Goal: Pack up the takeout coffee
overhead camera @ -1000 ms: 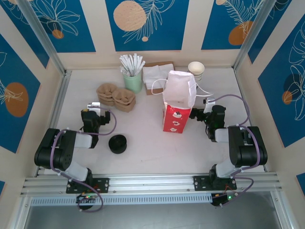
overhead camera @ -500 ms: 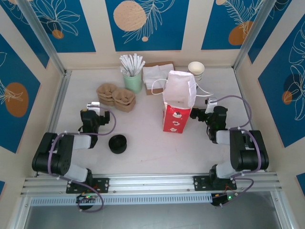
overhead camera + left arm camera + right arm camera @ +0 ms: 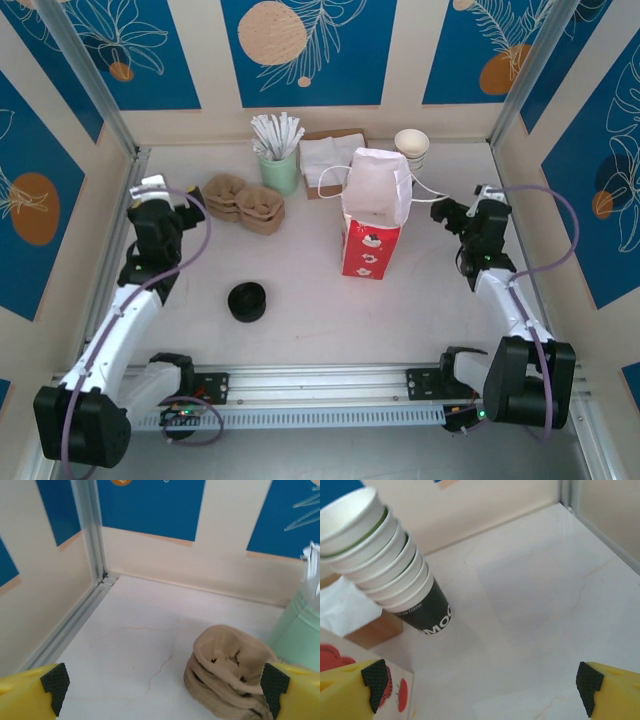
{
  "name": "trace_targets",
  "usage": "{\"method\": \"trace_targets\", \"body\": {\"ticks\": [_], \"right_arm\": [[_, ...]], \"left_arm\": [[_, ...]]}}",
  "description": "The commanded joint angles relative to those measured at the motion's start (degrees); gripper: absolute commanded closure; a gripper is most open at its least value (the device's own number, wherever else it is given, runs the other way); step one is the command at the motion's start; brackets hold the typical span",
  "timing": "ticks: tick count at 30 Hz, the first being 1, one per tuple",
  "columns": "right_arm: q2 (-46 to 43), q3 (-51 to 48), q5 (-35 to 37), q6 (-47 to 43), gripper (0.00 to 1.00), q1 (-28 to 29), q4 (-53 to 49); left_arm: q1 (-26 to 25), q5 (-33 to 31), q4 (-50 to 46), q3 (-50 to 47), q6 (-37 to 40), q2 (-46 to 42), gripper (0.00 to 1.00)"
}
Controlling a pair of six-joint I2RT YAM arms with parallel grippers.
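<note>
The takeout coffee (image 3: 246,300), a small cup under a round black lid, stands on the white table left of centre; from above its side looks dark. The tall red-and-white paper bag (image 3: 375,215) stands upright and open-topped at mid-table, with its corner (image 3: 395,680) in the right wrist view. My left gripper (image 3: 165,205) is open and empty near the left wall, well behind and to the left of the coffee, its yellow fingers (image 3: 30,692) spread wide. My right gripper (image 3: 447,211) is open and empty just right of the bag.
A stack of brown pulp cup carriers (image 3: 243,203) (image 3: 230,672) lies beside a mint-green holder of white sticks (image 3: 279,160). Napkins on a brown box (image 3: 328,158) and stacked white paper cups (image 3: 411,148) (image 3: 385,575) stand at the back. Metal frame rails (image 3: 122,215) edge the table.
Both arms have unfolded from near the table's front. The left gripper swung back and left toward the wall. The right gripper moved right and back, away from the bag's side.
</note>
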Motion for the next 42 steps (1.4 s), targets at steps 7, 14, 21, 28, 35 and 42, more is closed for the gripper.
{"method": "trace_targets", "body": {"ticks": [7, 14, 21, 28, 35, 42], "right_arm": [[13.68, 34.72, -9.10, 18.04, 0.01, 0.71, -40.71], [23.51, 49.13, -12.53, 16.72, 0.03, 3.81, -46.81], [30.96, 61.81, -11.79, 14.75, 0.16, 4.36, -52.76], [40.33, 74.58, -10.35, 11.27, 0.35, 4.97, -57.04], [49.56, 87.62, -7.40, 9.18, 0.43, 6.12, -62.85], [54.08, 92.76, -5.06, 8.17, 0.50, 7.31, -64.73]], "left_arm": [[0.32, 5.05, -27.47, 12.02, -11.62, -0.20, 0.01], [0.34, 12.62, -30.88, 15.67, -10.25, 1.48, 0.01], [0.32, 15.71, -32.50, 17.22, -9.54, 1.71, 0.01], [0.35, 15.77, -33.80, 17.30, -9.38, 1.16, 0.01], [0.33, 15.13, -35.25, 16.98, -9.00, -0.24, 0.01], [0.32, 14.63, -36.25, 17.30, -8.83, -0.35, 0.01]]}}
